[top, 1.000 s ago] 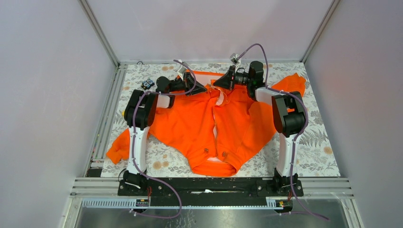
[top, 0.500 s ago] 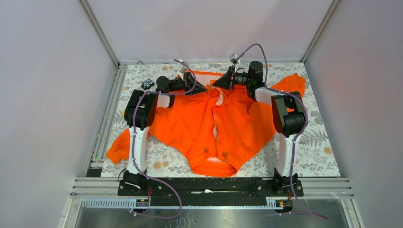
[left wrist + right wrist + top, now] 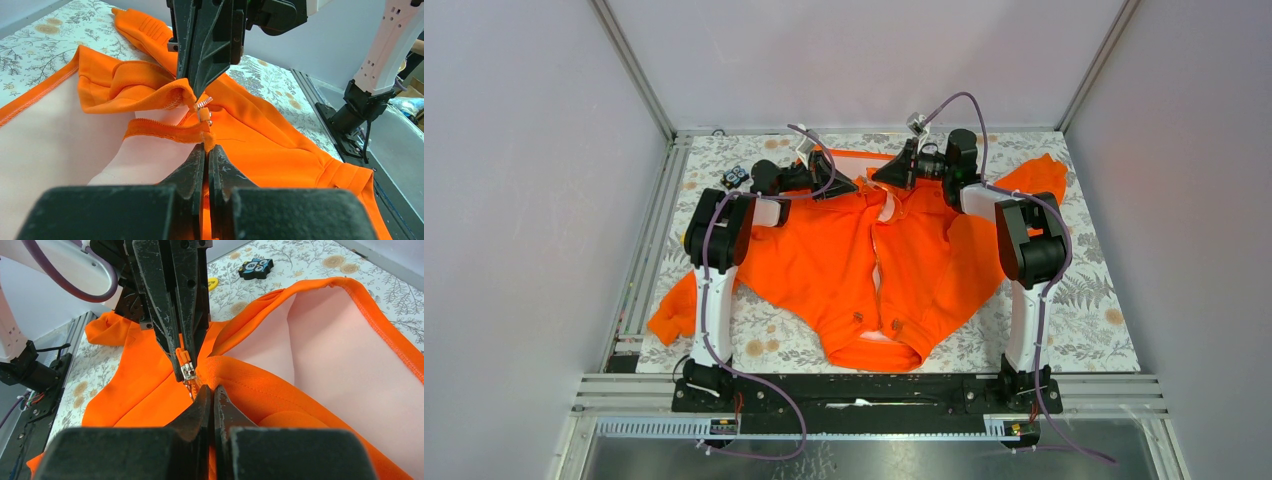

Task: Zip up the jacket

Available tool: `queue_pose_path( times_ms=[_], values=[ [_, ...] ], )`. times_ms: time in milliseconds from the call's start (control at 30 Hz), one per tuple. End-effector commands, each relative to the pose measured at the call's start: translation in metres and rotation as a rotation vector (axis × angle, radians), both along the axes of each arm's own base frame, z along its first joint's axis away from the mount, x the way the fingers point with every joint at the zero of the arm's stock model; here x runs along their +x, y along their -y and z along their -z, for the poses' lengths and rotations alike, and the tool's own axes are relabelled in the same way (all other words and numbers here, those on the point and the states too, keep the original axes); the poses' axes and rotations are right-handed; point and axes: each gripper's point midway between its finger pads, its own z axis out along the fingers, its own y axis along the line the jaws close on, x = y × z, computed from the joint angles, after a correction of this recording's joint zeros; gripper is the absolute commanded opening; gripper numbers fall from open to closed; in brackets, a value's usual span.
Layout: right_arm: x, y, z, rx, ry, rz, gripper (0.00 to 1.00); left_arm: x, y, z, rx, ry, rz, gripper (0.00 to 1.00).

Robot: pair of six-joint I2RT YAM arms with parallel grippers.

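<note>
Jacket (image 3: 824, 260): orange, spread flat on the patterned table (image 3: 1084, 300), front up. It lies lengthwise between the two arms. One sleeve trails toward the near left and the other toward the far right. The two front edges lie side by side down the middle, and a thin pale strip of lining shows between them from the overhead view. The front reads as open along nearly its whole length.

Slider (image 3: 204, 109): small and metal. It sits at the far end of the front opening, beside a short run of orange zipper tape.

Left gripper (image 3: 206, 148): jaws pinched tight on the edge of the tape just below the slider.

Right gripper (image 3: 210, 390): also clamped narrow on orange fabric, on the opposite edge. Its tips come in from the other side, and the two grippers nearly meet nose to nose over the slider.

Progress, as judged: early. Both edges are gripped at the starting end, but nothing shows the halves joined yet. Whether the pin is seated in the slider cannot be told. Left to do: seat it, then run the slider the length of the front toward the near end.

Also present: a small black block (image 3: 255, 268) on the table off to the far left, well apart from the work.
</note>
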Motion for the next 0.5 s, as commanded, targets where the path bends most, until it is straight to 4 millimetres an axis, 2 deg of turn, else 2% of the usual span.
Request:
queue_pose_path(
  times_ms=[0,467],
  values=[
    [-0.0043,-0.0046,-0.0378,0.028,0.110,-0.003,0.00,-0.0031,-0.0020,-0.0282,-0.033,0.175,0.003,0.00],
    [-0.0120,-0.0099,-0.0378,0.045,0.089,-0.065,0.00,-0.0023,-0.0002,-0.0287,-0.036,0.173,0.004,0.00]
  ],
)
